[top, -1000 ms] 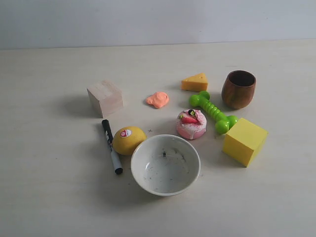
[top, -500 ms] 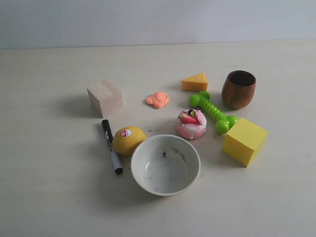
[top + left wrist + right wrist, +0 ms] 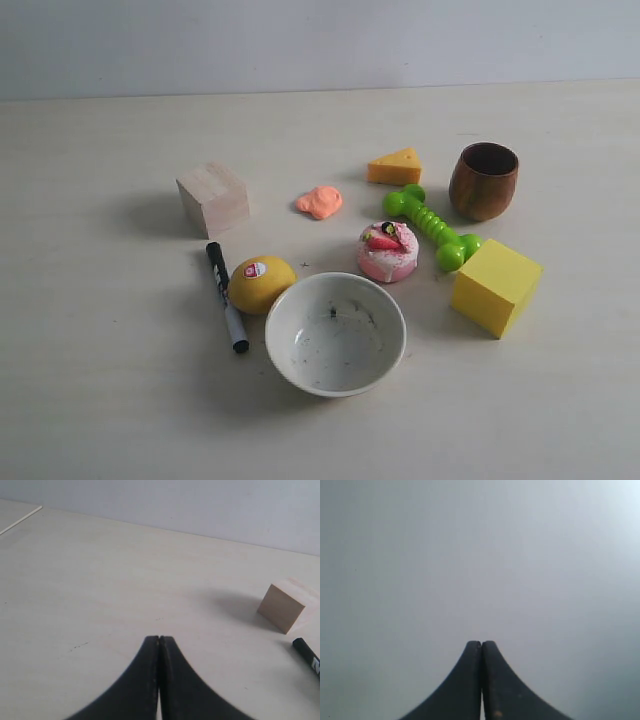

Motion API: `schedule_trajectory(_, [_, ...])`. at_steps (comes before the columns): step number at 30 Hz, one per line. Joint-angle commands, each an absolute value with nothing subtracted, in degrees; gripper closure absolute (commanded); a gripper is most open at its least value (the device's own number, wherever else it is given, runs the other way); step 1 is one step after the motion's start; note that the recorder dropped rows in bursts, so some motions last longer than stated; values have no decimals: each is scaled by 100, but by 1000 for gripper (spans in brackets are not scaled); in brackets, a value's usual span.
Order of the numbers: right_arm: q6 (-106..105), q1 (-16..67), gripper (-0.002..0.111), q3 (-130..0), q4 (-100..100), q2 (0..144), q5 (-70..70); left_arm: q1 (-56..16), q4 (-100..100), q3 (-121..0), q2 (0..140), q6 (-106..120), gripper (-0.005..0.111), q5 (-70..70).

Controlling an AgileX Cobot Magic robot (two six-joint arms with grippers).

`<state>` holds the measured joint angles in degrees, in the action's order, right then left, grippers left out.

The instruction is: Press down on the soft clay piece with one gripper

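Exterior view: the soft clay piece (image 3: pixel 320 202), a salmon-orange matte lump with dents, lay uncovered on the pale table (image 3: pixel 100 350). It sat between the bare wooden block (image 3: pixel 213 198) and the yellow-orange cheese wedge (image 3: pixel 395 166), touching neither. Near it were the pink-and-white cake toy (image 3: pixel 388 250), a glossy green bone toy (image 3: pixel 432 226), a dark wooden cup (image 3: pixel 484 180) and a yellow cube (image 3: pixel 496 286). The stickered lemon (image 3: pixel 262 284) sat just beside the black marker (image 3: pixel 226 296) and the speckled white bowl (image 3: pixel 300 345).

Left wrist view: the left gripper (image 3: pixel 159 639) was clenched, its smooth black fingers pressed together on nothing. The block (image 3: pixel 282 607) and the marker tip (image 3: pixel 309 656) lay ahead of the claw, off to one side and well apart from it.

Right wrist view: the right gripper (image 3: pixel 481 643) was clenched empty, facing a plain grey surface.
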<state>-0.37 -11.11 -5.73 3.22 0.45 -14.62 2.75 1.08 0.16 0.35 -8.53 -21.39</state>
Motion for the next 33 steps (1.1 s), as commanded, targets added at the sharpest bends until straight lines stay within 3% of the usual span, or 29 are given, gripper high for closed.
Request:
schedule_trajectory(1, [0, -1135, 108, -1481, -122, 481, -583, 285, 108, 0, 0, -870, 107, -2090])
schedule_trajectory(8, [-229, -589, 108, -2790, -152, 1743, 586, 285, 108, 0, 0, -870, 107, -2090])
schedule_trajectory(21, [-1529, 1344, 108, -5355, 156, 5167, 2736, 285, 108, 0, 0, -870, 107, -2090])
schedule_trajectory(27, [-1519, 1853, 108, -6497, 156, 6309, 2795, 285, 108, 0, 0, -870, 107, -2090])
schedule_trajectory(33, [-1383, 1929, 108, -6728, 1032, 6612, 2069, 285, 108, 0, 0, -870, 107, -2090])
